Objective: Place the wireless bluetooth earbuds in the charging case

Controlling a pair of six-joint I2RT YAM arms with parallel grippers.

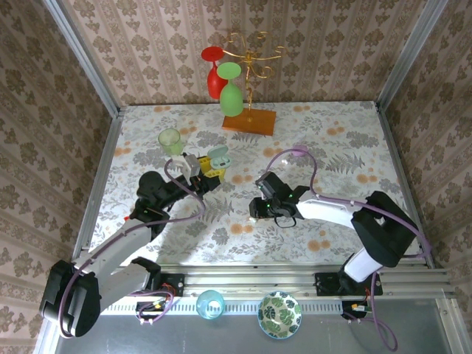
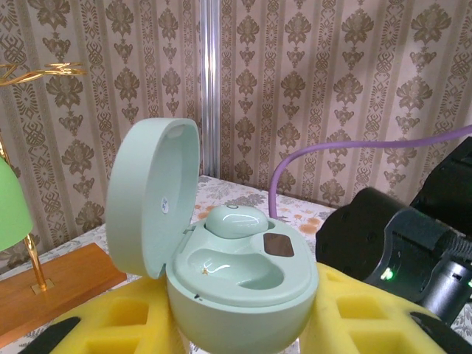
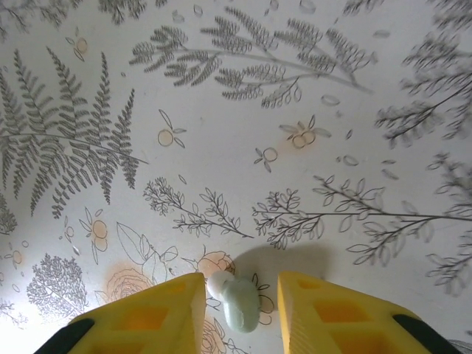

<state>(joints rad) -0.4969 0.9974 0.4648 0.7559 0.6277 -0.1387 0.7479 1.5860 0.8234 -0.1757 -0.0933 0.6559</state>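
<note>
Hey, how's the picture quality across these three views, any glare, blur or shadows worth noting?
Top external: evenly lit and sharp. Left wrist: the charging case is crisp, with a small glare spot in its empty socket. Right wrist: the earbud is sharp and casts a soft shadow up-right on the tablecloth; the pattern blurs toward the right edge.

We find the charging case (image 2: 243, 287) between the fingers of the left gripper (image 2: 243, 328), its lid (image 2: 151, 199) tipped up on the left and a seated earbud (image 2: 234, 220) in the rear well. A loose earbud (image 3: 237, 301) lies on the table (image 3: 221, 147) between the fingers of the right gripper (image 3: 242, 304). The glass rack (image 1: 248, 122) stands behind the case, and a cup (image 1: 170, 140) sits left of the case
</note>
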